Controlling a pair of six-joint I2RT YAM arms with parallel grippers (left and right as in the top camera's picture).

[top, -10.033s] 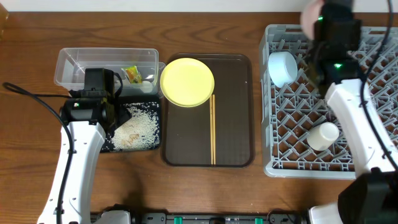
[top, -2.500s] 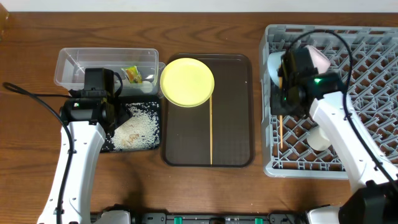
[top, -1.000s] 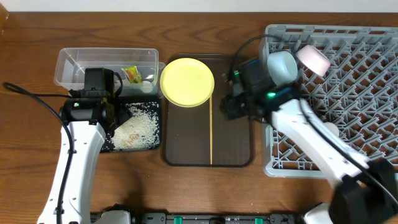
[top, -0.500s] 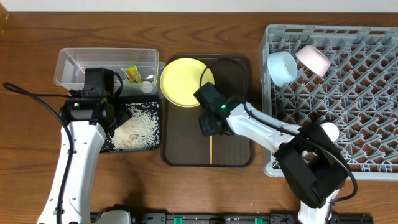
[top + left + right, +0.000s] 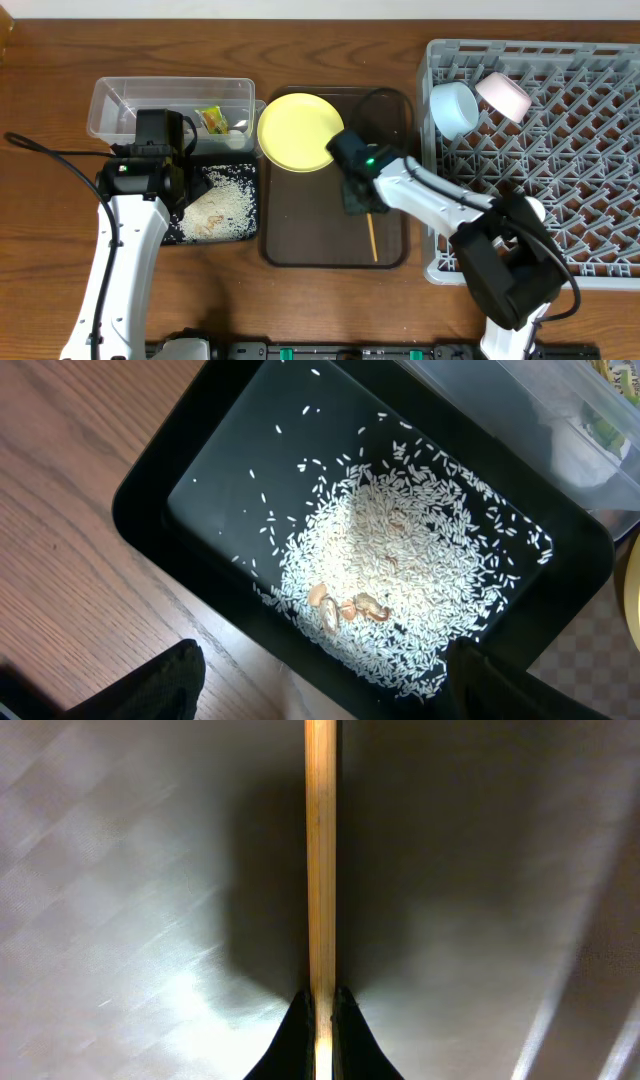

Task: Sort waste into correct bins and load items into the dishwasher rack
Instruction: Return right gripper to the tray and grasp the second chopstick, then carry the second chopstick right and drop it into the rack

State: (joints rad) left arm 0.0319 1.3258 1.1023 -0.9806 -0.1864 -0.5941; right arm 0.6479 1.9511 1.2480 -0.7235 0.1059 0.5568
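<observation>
My right gripper [image 5: 360, 195] is shut on a thin wooden chopstick [image 5: 372, 240] over the brown serving tray [image 5: 300, 250]. In the right wrist view the chopstick [image 5: 320, 850] runs straight up from between the closed fingertips [image 5: 300, 1020]. The yellow plate [image 5: 300, 130] lies at the tray's far left corner. My left gripper [image 5: 320, 695] is open and empty above the black tray [image 5: 160, 490], which holds the rice [image 5: 400, 560]. The snack wrapper [image 5: 210, 120] lies in the clear tub [image 5: 120, 105]. The blue bowl [image 5: 455, 108], pink bowl [image 5: 503, 95] and cup [image 5: 530, 210] sit in the grey rack [image 5: 580, 150].
The brown tray lies between the two bins on the left and the rack on the right. A few brown scraps [image 5: 345, 605] lie among the rice. Bare wooden table [image 5: 300, 310] runs along the front.
My right arm left the rack, came down onto the brown tray and closed on the chopstick. In the last half second the chopstick has shifted right on the tray. The left arm has not moved.
</observation>
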